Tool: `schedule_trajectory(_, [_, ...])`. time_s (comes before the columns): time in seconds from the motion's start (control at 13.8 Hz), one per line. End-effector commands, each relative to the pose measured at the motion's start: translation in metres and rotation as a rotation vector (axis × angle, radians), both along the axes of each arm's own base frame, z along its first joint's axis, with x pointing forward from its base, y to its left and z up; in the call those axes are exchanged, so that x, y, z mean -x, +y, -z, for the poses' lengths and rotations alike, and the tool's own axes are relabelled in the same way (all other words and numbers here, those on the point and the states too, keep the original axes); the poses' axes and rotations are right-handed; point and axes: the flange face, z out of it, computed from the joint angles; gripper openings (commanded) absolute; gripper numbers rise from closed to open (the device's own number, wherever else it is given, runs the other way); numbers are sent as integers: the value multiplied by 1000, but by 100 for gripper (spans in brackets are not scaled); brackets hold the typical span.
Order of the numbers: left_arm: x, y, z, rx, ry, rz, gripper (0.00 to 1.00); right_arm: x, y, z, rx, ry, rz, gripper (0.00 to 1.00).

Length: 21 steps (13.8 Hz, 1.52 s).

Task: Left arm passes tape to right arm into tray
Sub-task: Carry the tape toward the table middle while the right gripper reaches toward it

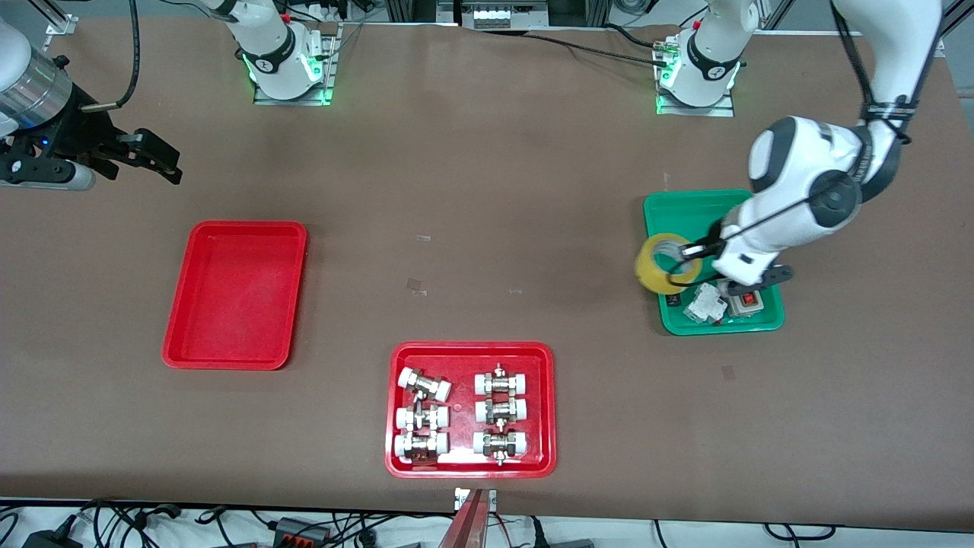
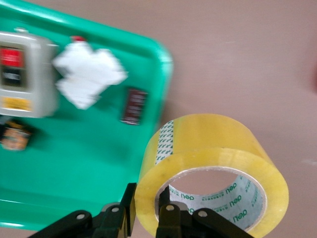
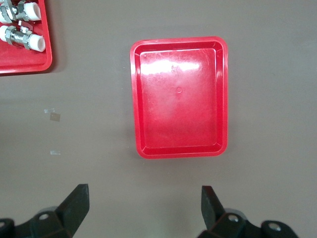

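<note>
The yellow tape (image 1: 660,263) is held in the air over the rim of a green tray (image 1: 685,207), at the left arm's end of the table. My left gripper (image 1: 691,255) is shut on the tape's wall, one finger inside the core and one outside, as the left wrist view (image 2: 148,210) shows on the tape (image 2: 213,148). The plain red tray (image 1: 236,293) lies empty toward the right arm's end. My right gripper (image 1: 163,161) hangs open and empty above the table, away from the red tray (image 3: 179,96), which its wrist view shows below the fingers (image 3: 77,201).
A red tray of white-capped metal fittings (image 1: 470,409) sits near the front camera's edge, mid-table. The green tray (image 2: 74,163) holds a grey switch box (image 2: 22,74), a white part (image 2: 88,74) and small dark items. Both arm bases stand along the table's edge farthest from the front camera.
</note>
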Motion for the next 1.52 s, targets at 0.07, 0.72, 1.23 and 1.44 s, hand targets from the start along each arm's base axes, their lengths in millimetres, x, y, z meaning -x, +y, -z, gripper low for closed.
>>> schedule_trajectory(0.07, [-30, -64, -22, 79, -22, -51, 0, -5, -13, -2, -15, -1, 27, 100])
schedule_trajectory(0.72, [-18, -251, -40, 337, -123, 88, 0, -7, -8, 28, -22, 108, -16, 100])
schedule_trajectory(1.23, [-9, -311, -85, 493, -177, 185, 1, -42, 30, 96, -490, 216, -120, 100])
schedule_trajectory(1.44, [-15, -337, -90, 544, -196, 187, 1, -66, 77, 104, -695, 190, -150, 100])
